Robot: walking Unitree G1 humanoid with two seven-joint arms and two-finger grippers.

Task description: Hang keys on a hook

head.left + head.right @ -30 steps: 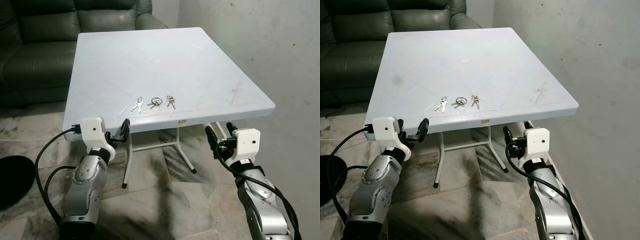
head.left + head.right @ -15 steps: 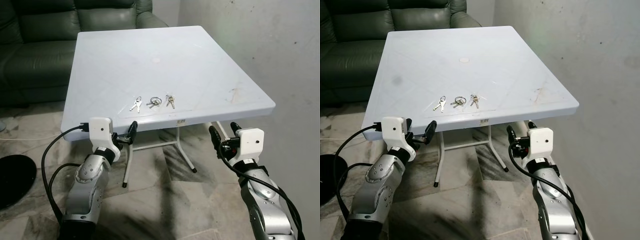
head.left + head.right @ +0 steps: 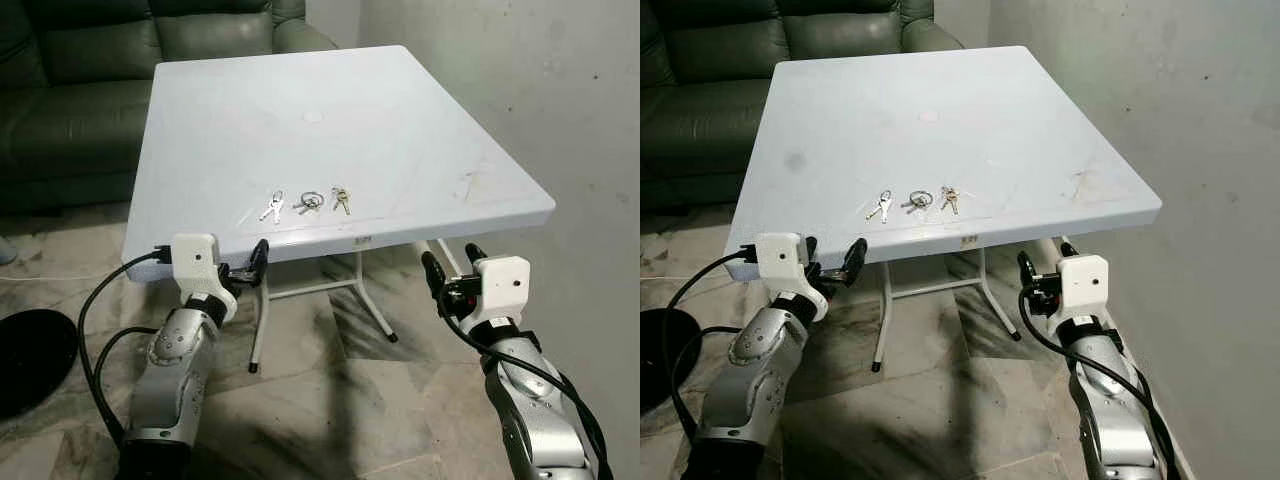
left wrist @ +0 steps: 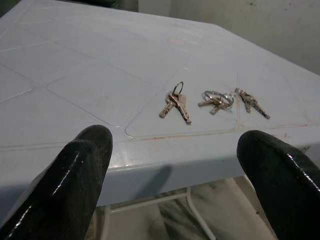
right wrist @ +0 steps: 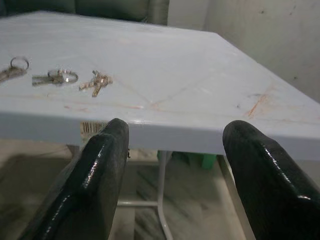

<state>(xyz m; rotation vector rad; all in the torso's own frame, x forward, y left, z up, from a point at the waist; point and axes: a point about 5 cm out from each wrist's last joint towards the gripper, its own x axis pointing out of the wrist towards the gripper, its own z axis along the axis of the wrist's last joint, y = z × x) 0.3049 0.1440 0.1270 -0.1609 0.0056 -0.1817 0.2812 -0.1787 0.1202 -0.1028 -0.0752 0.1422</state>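
Three small silver key bunches lie mid-frame near the pale square plastic worktop's front edge, both grippers below with jaws released; a low reach could strike that edge.

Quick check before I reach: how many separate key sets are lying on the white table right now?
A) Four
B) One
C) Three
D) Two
C: three key sets lie in a row near the front edge of the table, a left set, a middle set and a right set, each apart from the next; both grippers are below the edge with jaws open, holding nothing.
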